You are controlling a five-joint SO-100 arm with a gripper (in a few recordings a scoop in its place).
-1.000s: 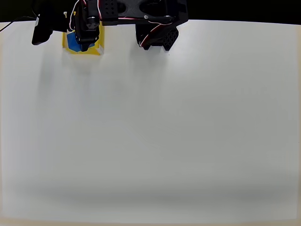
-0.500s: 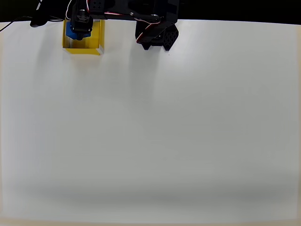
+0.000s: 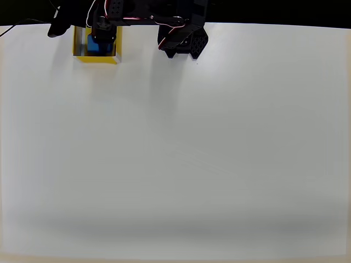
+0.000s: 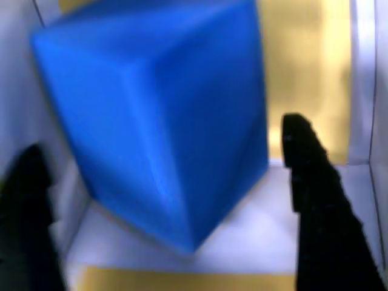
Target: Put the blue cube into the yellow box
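The yellow box (image 3: pixel 98 58) stands at the table's far left edge in the overhead view, partly under the black arm. Inside it lies the blue cube (image 3: pixel 92 45), near the box's middle. My gripper (image 3: pixel 102 34) hangs right over the box. In the wrist view the blue cube (image 4: pixel 157 121) is tilted on an edge over the yellow box's floor (image 4: pixel 303 79) and white wall. My gripper (image 4: pixel 163 142) is open. Its black fingers (image 4: pixel 318 200) stand on either side of the cube, and a thin gap shows on the right side.
The arm's black base (image 3: pixel 184 41) sits at the far edge, right of the box. The white table (image 3: pixel 181 153) stretches wide toward the near edge.
The arm has shifted over the box, and the dark wrist part at the left has moved up and right. The blue cube now lies nearer the box's middle.
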